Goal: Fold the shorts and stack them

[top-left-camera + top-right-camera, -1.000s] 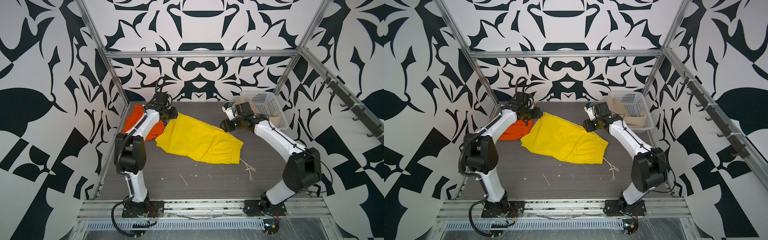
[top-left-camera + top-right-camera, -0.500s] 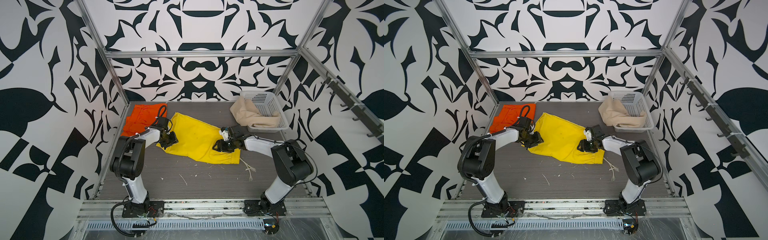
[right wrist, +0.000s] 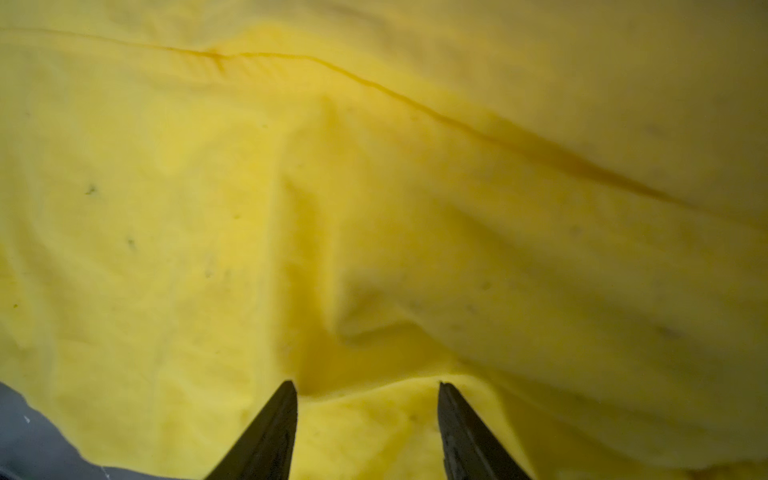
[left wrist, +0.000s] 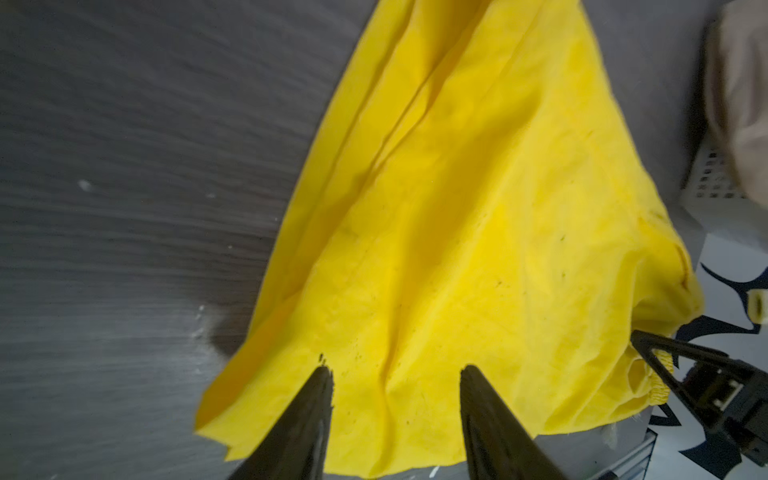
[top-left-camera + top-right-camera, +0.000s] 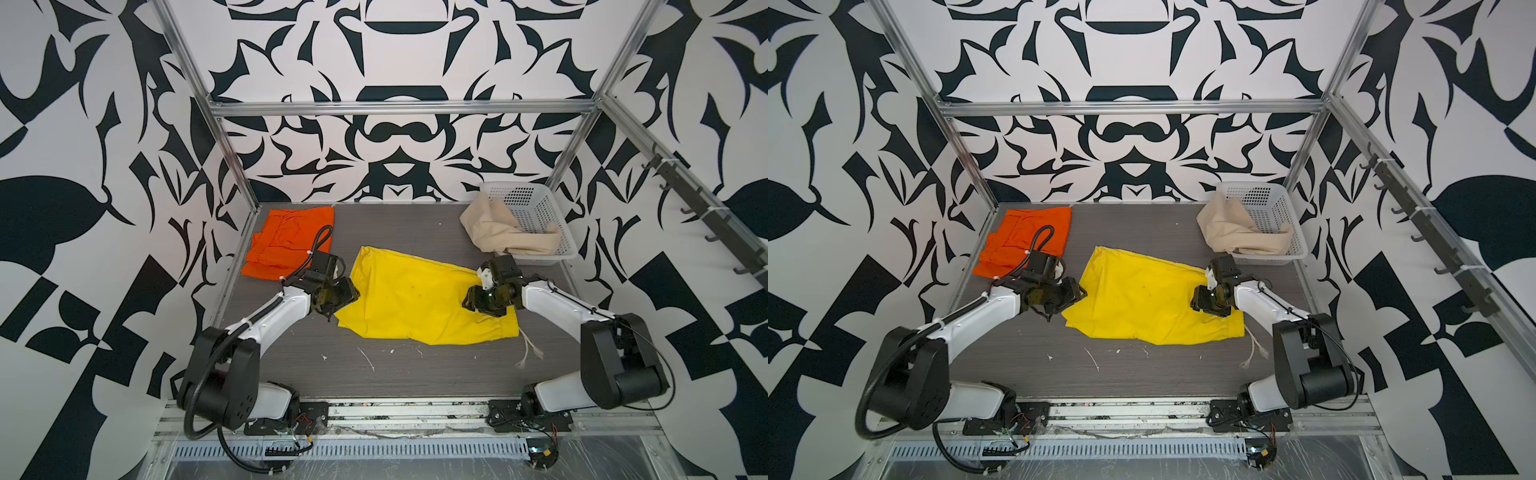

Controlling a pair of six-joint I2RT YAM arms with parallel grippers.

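Note:
The yellow shorts (image 5: 415, 303) (image 5: 1142, 299) lie spread flat mid-table, waistband to the right. My left gripper (image 5: 338, 305) (image 5: 1061, 307) is low at their left edge, open, its fingertips over the hem (image 4: 395, 370). My right gripper (image 5: 469, 301) (image 5: 1196, 303) rests on the cloth near the waistband, open, with a raised fold between its fingertips (image 3: 365, 384). The orange shorts (image 5: 291, 241) (image 5: 1021, 237) lie folded at the back left. The beige shorts (image 5: 494, 228) (image 5: 1233, 232) hang crumpled over the basket's edge.
A white perforated basket (image 5: 536, 208) (image 5: 1271, 203) stands at the back right corner. A pale drawstring (image 5: 530, 349) trails off the yellow waistband toward the front right. Metal frame posts and patterned walls close in the table.
Both grippers have come forward from the back of the table and down onto the yellow shorts. The shorts lie nearer the front, and the orange and beige shorts are uncovered.

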